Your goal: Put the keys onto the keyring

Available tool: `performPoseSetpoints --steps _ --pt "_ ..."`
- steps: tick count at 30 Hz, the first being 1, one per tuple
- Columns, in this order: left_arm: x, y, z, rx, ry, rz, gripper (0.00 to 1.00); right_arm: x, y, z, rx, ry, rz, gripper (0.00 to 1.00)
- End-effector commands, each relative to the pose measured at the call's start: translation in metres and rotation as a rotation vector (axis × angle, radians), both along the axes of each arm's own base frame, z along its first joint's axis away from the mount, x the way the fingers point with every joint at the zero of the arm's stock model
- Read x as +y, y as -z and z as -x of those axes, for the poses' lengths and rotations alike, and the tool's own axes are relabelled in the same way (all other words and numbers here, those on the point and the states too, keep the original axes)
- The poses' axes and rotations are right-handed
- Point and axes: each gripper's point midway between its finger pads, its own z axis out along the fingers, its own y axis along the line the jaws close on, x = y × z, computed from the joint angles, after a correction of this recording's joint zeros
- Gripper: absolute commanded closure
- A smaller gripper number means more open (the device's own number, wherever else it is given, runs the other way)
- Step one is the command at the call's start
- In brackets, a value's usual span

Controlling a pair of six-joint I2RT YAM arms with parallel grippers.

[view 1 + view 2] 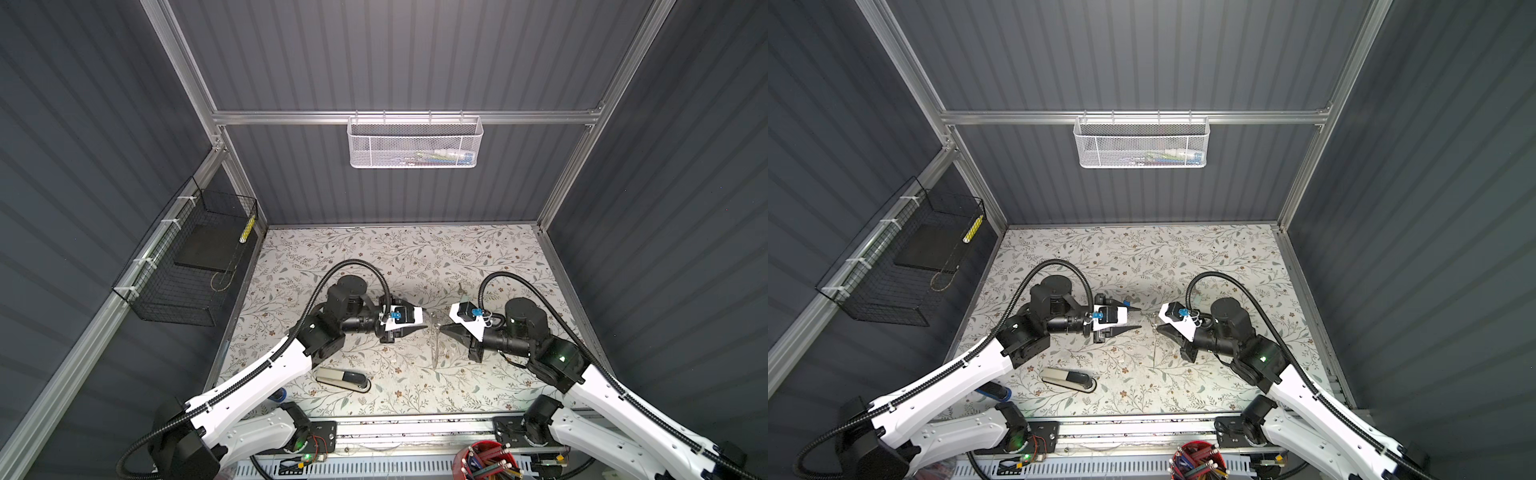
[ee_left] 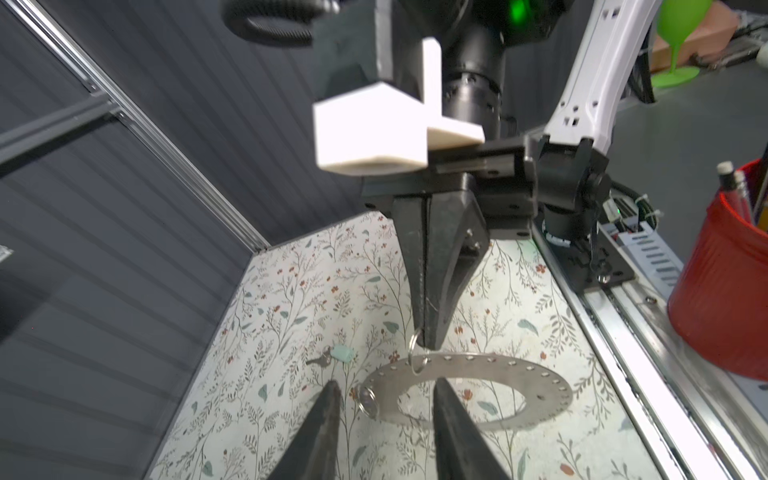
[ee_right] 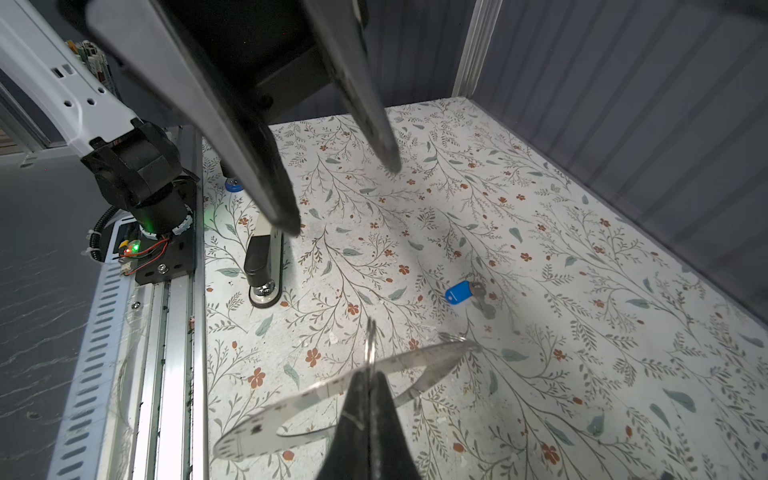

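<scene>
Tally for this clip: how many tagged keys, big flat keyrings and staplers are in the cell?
Keys: 2 (blue-tag key, mint-tag key)
Keyring: 1
Staplers: 2
Total: 5

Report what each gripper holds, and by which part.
Right gripper pinches the keyring by a small wire loop on its band. Left gripper is open, holding nothing.
</scene>
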Motion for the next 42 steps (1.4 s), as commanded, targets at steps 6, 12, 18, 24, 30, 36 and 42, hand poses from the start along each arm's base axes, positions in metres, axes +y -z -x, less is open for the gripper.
performPoseSetpoints --steps 6,12,18,24,30,36,42 --pt "-0.010 0.017 -0.005 -0.129 -0.048 -0.163 0.62 0.005 -0.010 0.000 0.009 -0.023 0.017 1.00" --pt "-0.015 0.017 -0.010 -0.133 -0.087 -0.173 0.67 0.008 -0.010 -0.001 0.024 -0.035 0.021 1.00" --pt "-0.021 0.020 -0.012 -0.123 -0.098 -0.177 0.70 0.009 -0.011 0.000 0.029 -0.039 0.016 1.00" --pt "-0.027 0.018 -0.014 -0.112 -0.114 -0.165 0.73 0.011 -0.010 0.000 0.037 -0.045 0.016 1.00" --pt "-0.030 0.021 -0.015 -0.100 -0.125 -0.173 0.78 0.012 -0.009 0.000 0.042 -0.045 0.021 1.00" --pt "-0.032 0.028 -0.016 -0.080 -0.132 -0.197 0.83 0.013 -0.012 -0.001 0.036 -0.044 0.019 1.00" --pt "-0.031 0.033 -0.016 -0.076 -0.134 -0.218 0.95 0.012 -0.013 -0.002 0.026 -0.039 0.023 1.00"
